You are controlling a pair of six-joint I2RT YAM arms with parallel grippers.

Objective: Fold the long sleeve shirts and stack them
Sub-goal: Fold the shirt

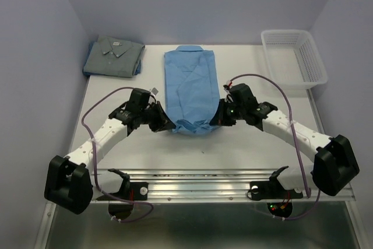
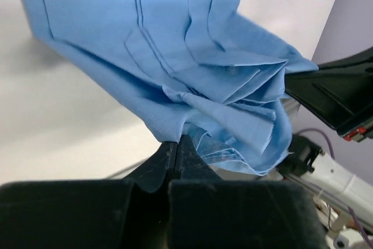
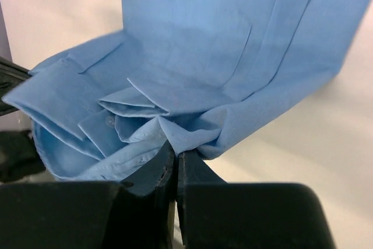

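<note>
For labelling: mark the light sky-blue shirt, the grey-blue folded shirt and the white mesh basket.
light sky-blue cloth shirt point(image 1: 189, 86), top view, middle of its body.
grey-blue folded collared shirt point(image 1: 113, 58), top view, its front.
white plastic mesh basket point(image 1: 294, 84), top view, near wall.

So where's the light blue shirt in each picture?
Top external: light blue shirt lies in the middle, between the arms.
Left wrist: fills the top, bunching toward lower right.
Right wrist: fills the top, bunching toward lower left.
Shared landmark: its bunched near hem, pinched by left gripper and right gripper.

My white surface point(image 1: 233, 150) carries a folded grey-blue shirt point(image 1: 113, 56) far left and a white mesh basket point(image 1: 298, 83) far right. A sky-blue shirt point(image 1: 189, 88) lies lengthwise between them.
</note>
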